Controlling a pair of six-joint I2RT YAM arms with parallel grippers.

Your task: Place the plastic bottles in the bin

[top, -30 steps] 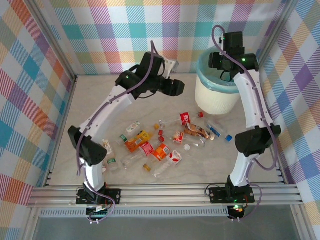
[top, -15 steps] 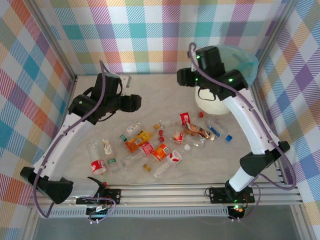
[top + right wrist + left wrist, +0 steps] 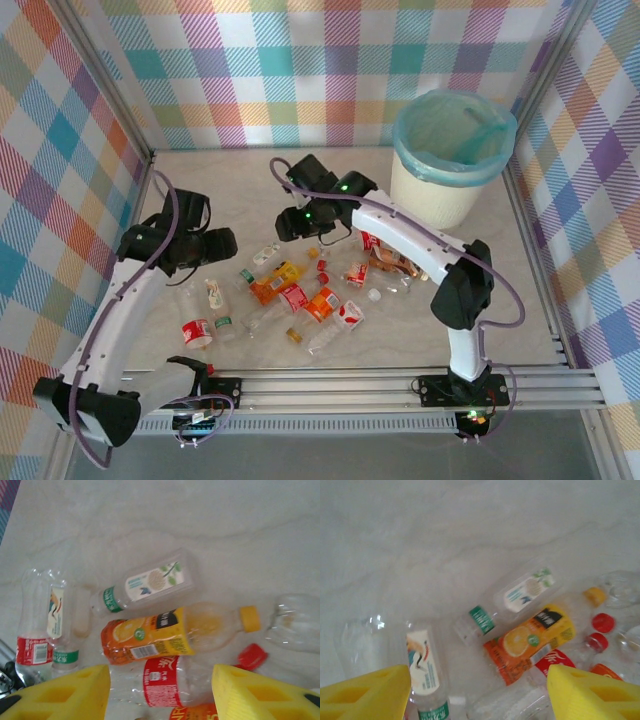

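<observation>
Right tool (image 3: 159,674), newly over clear orange-labelled bottle (image 3: 150,636)

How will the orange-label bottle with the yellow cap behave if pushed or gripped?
The orange-label bottle lies on its side on the smooth table, so a push would probably roll it. Its clear part near the yellow cap looks empty, so it is likely light and may dent when squeezed. The red-label bottle lies right beside it and might shift.
</observation>
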